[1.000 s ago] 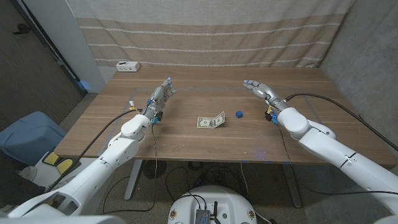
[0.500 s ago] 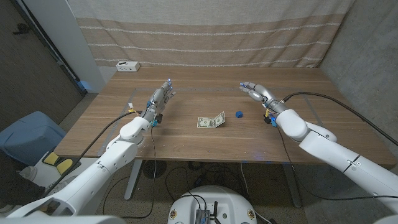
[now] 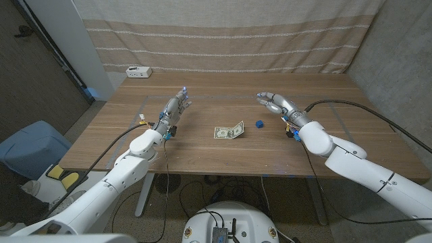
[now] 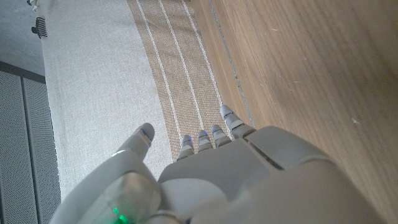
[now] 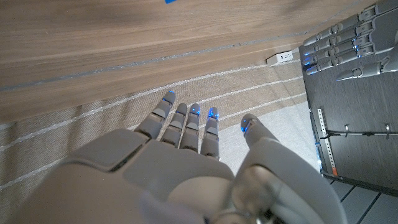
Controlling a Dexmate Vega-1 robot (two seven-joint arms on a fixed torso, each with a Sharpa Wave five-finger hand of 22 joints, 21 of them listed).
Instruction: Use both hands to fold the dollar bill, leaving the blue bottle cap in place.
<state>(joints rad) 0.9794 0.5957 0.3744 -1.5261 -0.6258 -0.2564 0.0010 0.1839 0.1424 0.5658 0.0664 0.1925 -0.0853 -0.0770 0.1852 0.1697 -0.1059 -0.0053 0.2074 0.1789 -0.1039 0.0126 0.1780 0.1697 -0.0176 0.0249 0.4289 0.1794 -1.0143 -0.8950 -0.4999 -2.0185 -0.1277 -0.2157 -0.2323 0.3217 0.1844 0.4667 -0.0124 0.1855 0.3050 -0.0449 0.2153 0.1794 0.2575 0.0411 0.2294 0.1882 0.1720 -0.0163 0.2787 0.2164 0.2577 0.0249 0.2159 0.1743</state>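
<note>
Green-grey dollar bill (image 3: 229, 131), partly folded, between left robot hand (image 3: 174, 108) and right robot hand (image 3: 278, 104); both spread, empty, flanking for two-sided fold. Blue bottle cap (image 3: 259, 123) nearer right, undisturbed.

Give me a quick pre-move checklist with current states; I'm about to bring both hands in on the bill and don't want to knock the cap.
1. Left hand holds nothing, fingers extended: ok.
2. Right hand holds nothing, fingers spread: ok.
3. Dollar bill lies between the hands, untouched; one end looks lifted or partly folded: cannot tell how far.
4. Blue bottle cap sits apart from the bill, on its right-hand side: ok.
5. Right hand's way to the bill passes close by the cap: not ok, approach from the near edge.
6. Wooden table around the bill free of other items: ok.
</note>
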